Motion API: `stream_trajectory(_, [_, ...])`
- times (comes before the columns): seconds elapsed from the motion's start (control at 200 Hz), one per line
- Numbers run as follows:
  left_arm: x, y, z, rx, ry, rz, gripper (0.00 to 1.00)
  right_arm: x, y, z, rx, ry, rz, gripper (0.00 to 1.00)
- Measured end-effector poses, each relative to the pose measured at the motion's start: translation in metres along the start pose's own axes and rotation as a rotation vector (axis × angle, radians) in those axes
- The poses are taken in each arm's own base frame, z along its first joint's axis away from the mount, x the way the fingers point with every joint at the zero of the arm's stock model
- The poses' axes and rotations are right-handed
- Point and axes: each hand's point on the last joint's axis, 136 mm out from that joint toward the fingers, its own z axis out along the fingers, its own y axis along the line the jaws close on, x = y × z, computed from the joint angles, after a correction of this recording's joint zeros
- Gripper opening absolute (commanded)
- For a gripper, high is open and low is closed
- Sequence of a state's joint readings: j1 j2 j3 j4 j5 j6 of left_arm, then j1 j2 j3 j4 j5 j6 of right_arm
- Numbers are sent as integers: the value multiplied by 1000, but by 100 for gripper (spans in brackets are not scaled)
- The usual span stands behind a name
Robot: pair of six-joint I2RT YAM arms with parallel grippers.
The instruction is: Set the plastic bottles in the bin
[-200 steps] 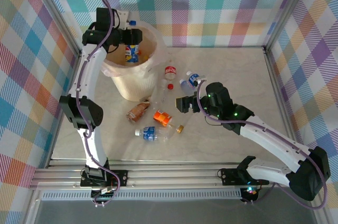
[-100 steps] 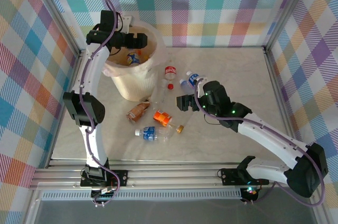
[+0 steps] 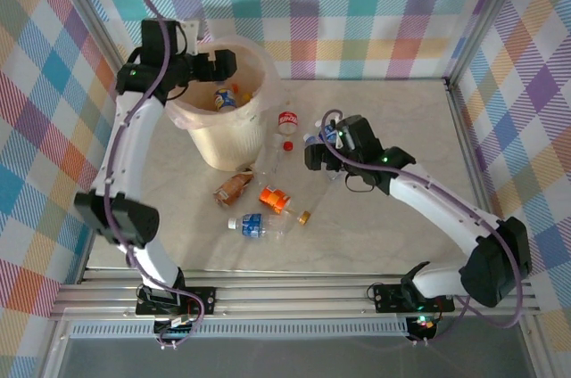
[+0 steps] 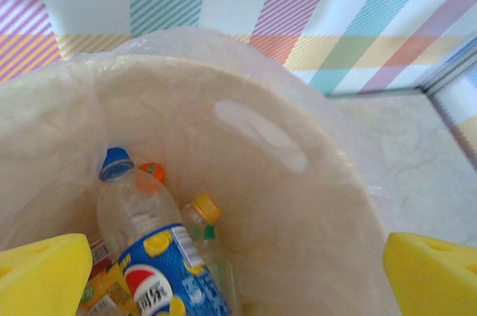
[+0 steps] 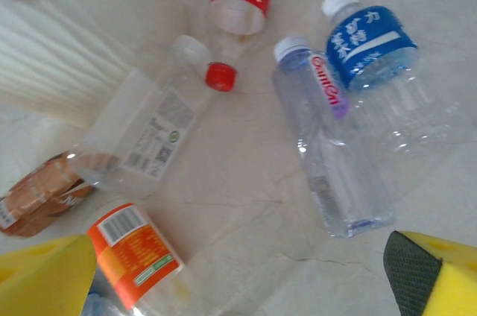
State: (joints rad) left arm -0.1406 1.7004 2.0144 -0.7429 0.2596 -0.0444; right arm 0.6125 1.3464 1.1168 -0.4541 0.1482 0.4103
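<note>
- The left fingers [image 4: 45, 275] (yellow pads) hang spread wide over the large round cream bin lined with a translucent bag [image 3: 212, 142], gripping nothing.
- The bin stands at 10 o'clock on the pale marbled bench [image 3: 401, 119]. Inside lie a blue-capped clear bottle with a blue label [image 4: 149, 256] and a yellow-capped bottle [image 4: 201, 215].
- The right fingers [image 5: 45, 271] are spread wide and empty above loose bottles at the bin's 5 o'clock: a red-capped clear bottle [image 5: 149, 133], a white-capped bottle with a blue label [image 5: 373, 55] and an orange-labelled bottle [image 5: 134, 253].
</note>
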Motion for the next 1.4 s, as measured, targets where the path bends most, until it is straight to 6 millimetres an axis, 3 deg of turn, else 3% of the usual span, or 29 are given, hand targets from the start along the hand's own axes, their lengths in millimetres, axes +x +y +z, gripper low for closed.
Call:
stream_trajectory(0.185, [6, -14, -60, 20, -123, -59, 100, -14, -32, 18, 59, 83, 59, 100])
stream_trajectory(0.385, [43, -13, -89, 23, -186, -154, 100, -21, -69, 46, 124, 181, 52, 100])
stream_trajectory(0.605, [82, -3, -99, 5, -217, -256, 100, -19, -108, 75, 161, 279, 39, 100])
stream_trajectory(0.785, [85, 2, -106, -3, -276, -296, 100, -18, -127, 94, 140, 320, 21, 100])
stream_trajectory(1.4, [81, 5, -105, -8, -323, -322, 100, -36, -126, 156, 33, 372, -103, 96])
